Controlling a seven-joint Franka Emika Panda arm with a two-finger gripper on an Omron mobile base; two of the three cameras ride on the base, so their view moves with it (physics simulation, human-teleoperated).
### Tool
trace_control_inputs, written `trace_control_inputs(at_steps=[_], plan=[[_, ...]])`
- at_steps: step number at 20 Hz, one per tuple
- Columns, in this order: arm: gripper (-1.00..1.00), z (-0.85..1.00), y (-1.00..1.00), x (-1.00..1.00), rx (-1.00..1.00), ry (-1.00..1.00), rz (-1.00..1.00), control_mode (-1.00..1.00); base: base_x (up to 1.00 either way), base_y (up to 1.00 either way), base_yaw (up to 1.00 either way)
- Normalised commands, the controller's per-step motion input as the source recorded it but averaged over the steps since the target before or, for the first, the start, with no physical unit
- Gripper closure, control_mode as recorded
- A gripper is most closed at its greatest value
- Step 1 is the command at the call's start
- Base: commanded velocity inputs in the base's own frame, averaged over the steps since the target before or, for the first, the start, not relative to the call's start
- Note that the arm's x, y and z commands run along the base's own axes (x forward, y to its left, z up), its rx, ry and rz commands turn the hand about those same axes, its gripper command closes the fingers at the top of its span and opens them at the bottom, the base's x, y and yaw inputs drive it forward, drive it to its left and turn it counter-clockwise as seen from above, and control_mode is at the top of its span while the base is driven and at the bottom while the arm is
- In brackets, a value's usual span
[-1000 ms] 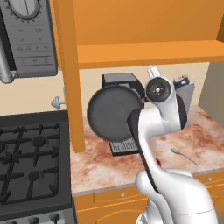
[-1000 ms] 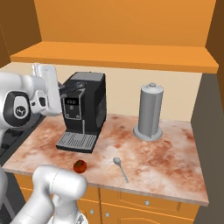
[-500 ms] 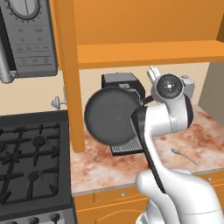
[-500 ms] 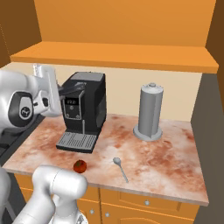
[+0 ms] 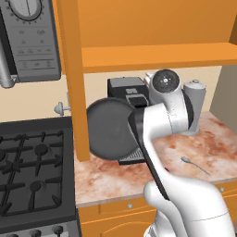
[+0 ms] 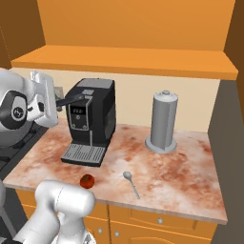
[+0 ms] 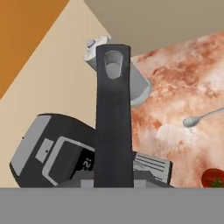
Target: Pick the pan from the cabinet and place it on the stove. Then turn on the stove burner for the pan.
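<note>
Holding the pan [image 5: 110, 128] beside the cabinet [image 5: 74, 83] edge.

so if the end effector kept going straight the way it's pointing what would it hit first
Probably the grey canister: in the hand view the pan handle it holds points up at it, with the coffee machine just off to one side. Depth is unclear, so that is a guess.

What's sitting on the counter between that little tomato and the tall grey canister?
A silver spoon lies on the marble counter between the tomato and the canister, seen in the right base view.
</note>
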Motion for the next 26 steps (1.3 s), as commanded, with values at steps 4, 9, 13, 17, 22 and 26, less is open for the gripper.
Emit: trace_control_inputs(at_steps=[4, 9, 13, 17, 22, 26], plan=[[1.00, -0.12, 0.22, 0.00, 0.00, 0.12, 0.01, -1.00, 0.00, 0.00, 0.00], [1.00, -0.21, 0.16, 0.00, 0.00, 0.12, 0.04, -1.00, 0.00, 0.00, 0.00], [1.00, -0.27, 0.16, 0.00, 0.00, 0.10, 0.04, -1.00, 0.00, 0.00, 0.00], [1.00, -0.28, 0.17, 0.00, 0.01, 0.08, 0.02, -1.00, 0.00, 0.00, 0.00], [1.00, -0.28, 0.23, 0.00, 0.01, 0.07, 0.00, -1.00, 0.00, 0.00, 0.00], [1.00, -0.35, 0.27, 0.00, 0.00, 0.08, 0.00, -1.00, 0.00, 0.00, 0.00]])
